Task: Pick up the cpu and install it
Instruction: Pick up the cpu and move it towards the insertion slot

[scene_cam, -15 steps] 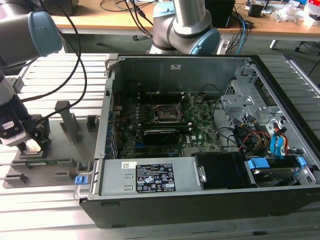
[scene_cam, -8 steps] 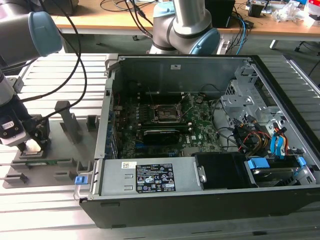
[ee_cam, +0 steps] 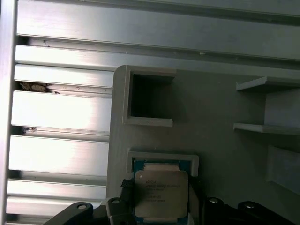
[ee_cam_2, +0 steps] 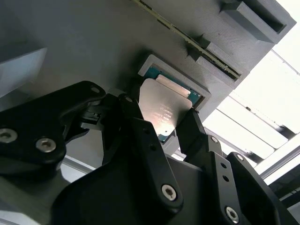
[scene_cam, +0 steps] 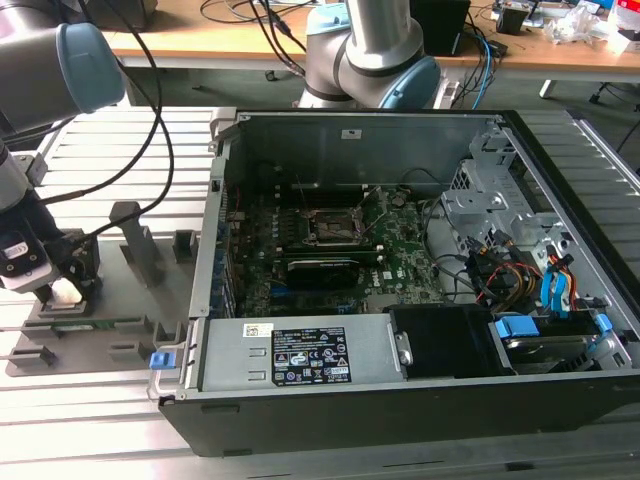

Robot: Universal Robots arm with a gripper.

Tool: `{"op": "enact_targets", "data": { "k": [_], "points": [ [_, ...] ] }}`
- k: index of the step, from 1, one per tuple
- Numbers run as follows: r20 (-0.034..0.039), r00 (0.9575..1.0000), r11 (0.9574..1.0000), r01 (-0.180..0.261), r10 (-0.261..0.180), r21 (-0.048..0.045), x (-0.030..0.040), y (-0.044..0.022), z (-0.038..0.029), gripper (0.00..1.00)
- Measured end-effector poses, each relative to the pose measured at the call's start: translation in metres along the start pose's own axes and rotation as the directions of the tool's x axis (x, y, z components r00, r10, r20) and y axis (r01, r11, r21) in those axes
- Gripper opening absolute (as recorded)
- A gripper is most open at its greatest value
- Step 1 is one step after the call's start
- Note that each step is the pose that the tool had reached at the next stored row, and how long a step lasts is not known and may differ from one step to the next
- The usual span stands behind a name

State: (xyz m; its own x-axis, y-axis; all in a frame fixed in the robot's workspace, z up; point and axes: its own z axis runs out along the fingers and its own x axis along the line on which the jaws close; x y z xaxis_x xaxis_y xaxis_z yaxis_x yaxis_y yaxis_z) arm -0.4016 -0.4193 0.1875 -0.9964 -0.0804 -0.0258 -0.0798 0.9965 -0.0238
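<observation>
The cpu [ee_cam_2: 164, 110] is a flat square chip with a pale silver top. It lies in a shallow square pocket of the grey fixture plate [scene_cam: 125, 300], at the exterior view's left, outside the computer case. My gripper [scene_cam: 66, 285] is down on that pocket. In both wrist views its two black fingers [ee_cam_2: 133, 112] stand against opposite edges of the cpu [ee_cam: 161, 190], so the gripper [ee_cam_2: 161, 115] [ee_cam: 161, 187] is shut on it. The chip still rests in the pocket. The motherboard's socket [scene_cam: 330, 228] lies inside the case, well away toward the exterior view's right.
The open black computer case [scene_cam: 400, 400] holds the motherboard, a power supply [scene_cam: 300, 355] and coloured cables [scene_cam: 520, 280]. The fixture plate carries upright grey holders [scene_cam: 140, 245] and an empty square recess [ee_cam: 150, 96]. A slatted aluminium table [ee_cam: 56, 112] lies under everything.
</observation>
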Motion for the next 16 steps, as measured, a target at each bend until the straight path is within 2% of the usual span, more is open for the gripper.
{"op": "enact_targets", "data": {
  "k": [3, 8, 16],
  "points": [
    [-0.0001, 1.0, 1.0, 0.0, 0.0, 0.0003, 0.0, -0.0001, -0.0022, 0.55],
    [0.0001, 1.0, 1.0, 0.0, 0.0, 0.0002, -0.0006, -0.0005, -0.0214, 0.55],
    [0.0, 1.0, 1.0, 0.0, 0.0, 0.0003, -0.001, -0.001, -0.0396, 0.55]
  ]
}}
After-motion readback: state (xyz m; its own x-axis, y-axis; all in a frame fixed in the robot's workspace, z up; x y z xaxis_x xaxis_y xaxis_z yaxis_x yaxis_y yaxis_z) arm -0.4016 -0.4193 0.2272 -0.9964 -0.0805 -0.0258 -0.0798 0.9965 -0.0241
